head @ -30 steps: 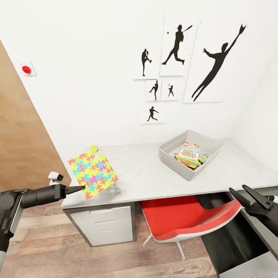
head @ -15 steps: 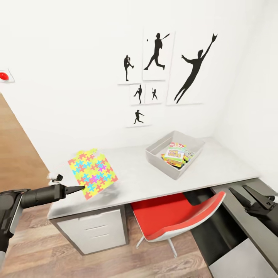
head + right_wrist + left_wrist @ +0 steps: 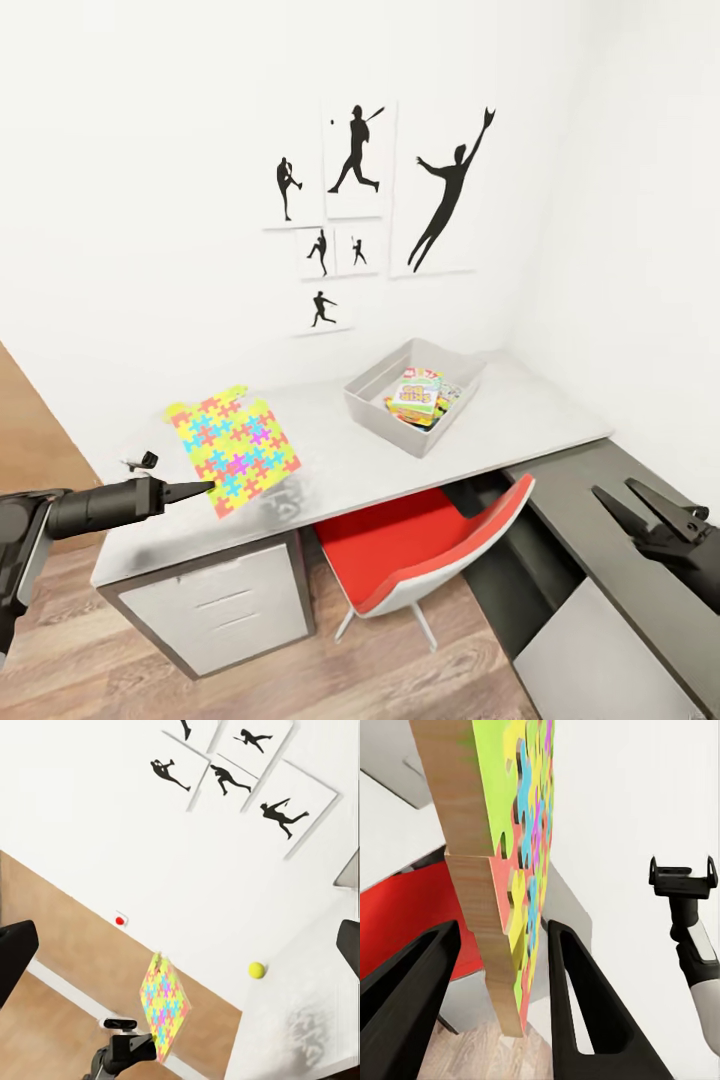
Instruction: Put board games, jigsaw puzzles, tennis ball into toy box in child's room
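I have a jigsaw puzzle (image 3: 233,450) pinched by one lower corner in my left end effector (image 3: 203,488), and it hangs in the air over the left end of the light grey worktop (image 3: 330,460), clear of the surface. In the left wrist view the two black fingers (image 3: 577,1005) stand on either side of the puzzle's wood-coloured edge (image 3: 472,870), closed onto the slab, so the grip is on its thickness and leaves the printed face free. I judge that a corner hold like this is what lets a thin flat square come off a worktop at all.

The puzzle is square, so it has no real long axis. It stands nearly on edge, turned like a diamond with one corner down at the fingers and the opposite corner up. Its coloured face looks toward my head camera and somewhat upward.

The toy box (image 3: 414,394) sits further right on the same worktop, well apart from the puzzle, with a SKIP-BO box (image 3: 414,390) and other flat toys already lying in it. The tennis ball (image 3: 256,970) shows in the right wrist view, resting on the worktop near the wall. A red chair (image 3: 420,545) is tucked under the worktop between me and the toy box.

My right end effector (image 3: 640,503) hangs over the dark grey section (image 3: 600,500), fingers spread and holding nothing.
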Tool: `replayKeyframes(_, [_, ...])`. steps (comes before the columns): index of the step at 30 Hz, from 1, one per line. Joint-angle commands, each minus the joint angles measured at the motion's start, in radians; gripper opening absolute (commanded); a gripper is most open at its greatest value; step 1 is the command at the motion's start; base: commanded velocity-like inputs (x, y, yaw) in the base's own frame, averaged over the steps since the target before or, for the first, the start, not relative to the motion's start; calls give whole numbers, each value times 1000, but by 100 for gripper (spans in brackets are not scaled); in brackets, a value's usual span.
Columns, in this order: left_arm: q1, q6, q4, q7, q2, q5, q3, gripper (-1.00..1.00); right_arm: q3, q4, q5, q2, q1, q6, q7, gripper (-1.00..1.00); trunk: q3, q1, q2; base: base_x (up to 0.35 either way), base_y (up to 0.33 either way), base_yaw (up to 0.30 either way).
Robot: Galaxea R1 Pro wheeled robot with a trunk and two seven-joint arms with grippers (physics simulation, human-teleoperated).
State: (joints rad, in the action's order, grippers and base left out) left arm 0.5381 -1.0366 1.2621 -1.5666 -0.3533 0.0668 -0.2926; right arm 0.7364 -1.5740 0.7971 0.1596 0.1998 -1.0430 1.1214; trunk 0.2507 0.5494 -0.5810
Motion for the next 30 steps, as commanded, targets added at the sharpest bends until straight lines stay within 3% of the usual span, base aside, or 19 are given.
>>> replayKeyframes(1, [0,-11,0,-4,-1,-1,0,-100,1,0,-3,0,1,-4,4,100,-3,-4,6,-4,1,-224])
replayKeyframes(26, [2,-11,0,-4,-3,8,-12,-100,-1,3,-5,0,1,-1,1,100,-108,-99,181,0,0,-224])
replayKeyframes(30, [1,-11,0,-4,-3,8,-11,-100,-1,2,-5,0,1,0,0,100,-112,-99,181,-51,0,-224])
